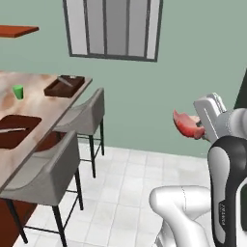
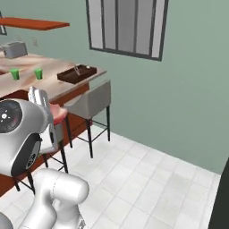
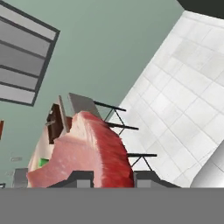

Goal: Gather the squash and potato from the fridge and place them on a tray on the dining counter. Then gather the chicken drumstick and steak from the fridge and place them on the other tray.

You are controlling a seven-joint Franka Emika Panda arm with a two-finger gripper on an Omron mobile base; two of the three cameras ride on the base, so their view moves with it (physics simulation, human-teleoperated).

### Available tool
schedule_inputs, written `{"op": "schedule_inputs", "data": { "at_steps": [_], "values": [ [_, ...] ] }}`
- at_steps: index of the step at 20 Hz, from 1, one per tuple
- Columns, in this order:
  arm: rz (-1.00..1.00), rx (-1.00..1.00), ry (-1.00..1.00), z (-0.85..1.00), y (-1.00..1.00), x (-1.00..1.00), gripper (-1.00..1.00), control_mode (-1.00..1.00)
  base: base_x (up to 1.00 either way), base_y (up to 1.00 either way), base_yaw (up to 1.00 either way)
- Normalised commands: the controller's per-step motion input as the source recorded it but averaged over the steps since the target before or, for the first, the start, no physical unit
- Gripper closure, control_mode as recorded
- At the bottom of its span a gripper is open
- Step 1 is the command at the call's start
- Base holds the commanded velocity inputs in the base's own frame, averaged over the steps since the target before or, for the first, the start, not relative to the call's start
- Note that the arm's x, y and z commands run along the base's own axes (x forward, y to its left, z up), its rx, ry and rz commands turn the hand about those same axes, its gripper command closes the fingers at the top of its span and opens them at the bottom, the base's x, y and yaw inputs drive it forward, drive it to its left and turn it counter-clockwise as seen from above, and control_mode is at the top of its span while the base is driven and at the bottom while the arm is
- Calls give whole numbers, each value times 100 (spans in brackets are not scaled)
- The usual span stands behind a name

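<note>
My fingers (image 3: 113, 177) grip the steak (image 3: 89, 151), carrying it; next, reach the tray (image 1: 63, 87) on the bench (image 1: 34, 103) ahead.

The dining counter (image 2: 53, 74) stands at the left, with a beige marbled top over a red-brown base. Near its far corner lies a dark reddish-brown tray (image 2: 77, 74), and something small and pale is in it, too small to identify. Two green cups (image 2: 38, 74) stand further left on the top, near each other. Grey stools (image 2: 91, 102) with thin black legs stand along the counter's side. The white arm (image 2: 20, 129) rises at the lower left, and beside it a pink-red piece of the steak (image 2: 58, 113) shows. Behind is a green wall with a grey window (image 2: 125, 27), and a red-brown shelf (image 2: 33, 23) hangs at the upper left. The floor is of pale tiles.
</note>
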Motion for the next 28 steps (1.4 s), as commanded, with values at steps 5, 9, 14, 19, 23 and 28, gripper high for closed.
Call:
{"op": "schedule_inputs", "data": {
  "at_steps": [5, 9, 14, 19, 23, 28],
  "values": [
    [0, 0, 0, 0, 0, 0, 100, 100, 58, -83, 42],
    [0, 0, 0, 0, 0, 0, 100, 100, 56, -81, 45],
    [0, 0, 0, 0, 0, 0, 100, 100, 49, -81, 46],
    [0, 0, 0, 0, 0, 0, 100, 100, 47, -81, 46],
    [0, 0, 0, 0, 0, 0, 100, 100, 49, -79, 45],
    [0, 0, 0, 0, 0, 0, 100, 100, 50, -71, 44]
  ]
}}
